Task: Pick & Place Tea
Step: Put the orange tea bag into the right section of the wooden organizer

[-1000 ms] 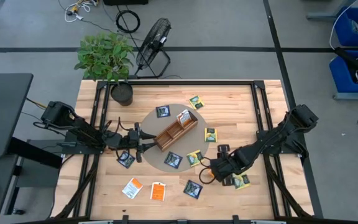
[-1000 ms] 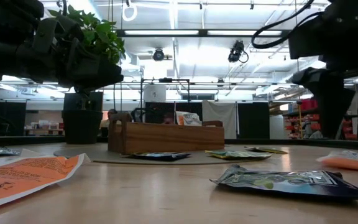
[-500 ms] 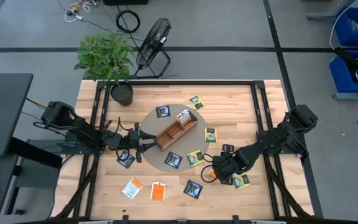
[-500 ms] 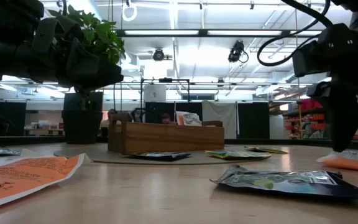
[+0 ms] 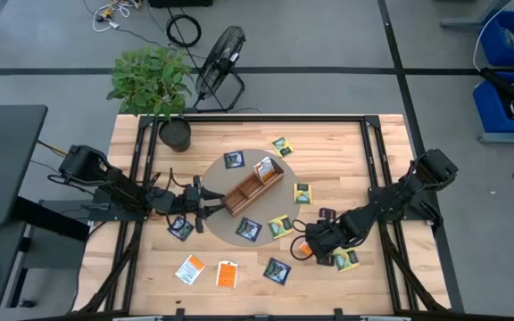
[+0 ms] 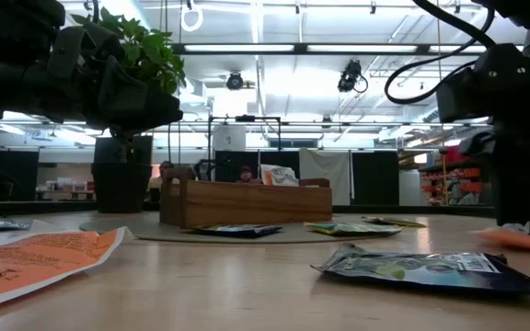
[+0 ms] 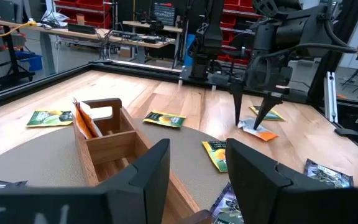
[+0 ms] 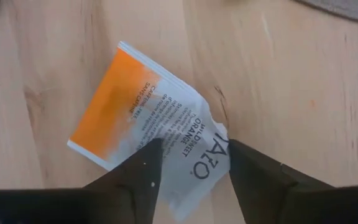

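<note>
Small tea packets lie scattered flat on the wooden table around a brown wooden tray, which stands on a round grey mat. One orange-and-white packet stands in the tray. My right gripper points down, open, over another orange-and-white packet near the table's front right. Its fingers straddle that packet's white end. My left gripper hovers level and open just left of the tray, with nothing between its fingers. My right gripper comes at the orange-and-white packet's white end from above, one fingertip on either side of it. The packet lies flat on the table. Whether the fingertips touch it, I cannot tell.
Yellow-green packets and dark ones lie close to the right gripper. Two orange packets lie near the front edge. A potted plant stands at the far left corner.
My right gripper has sunk toward the orange-and-white packet on the table and has rolled a little about its own axis. The packet has stayed where it was.
</note>
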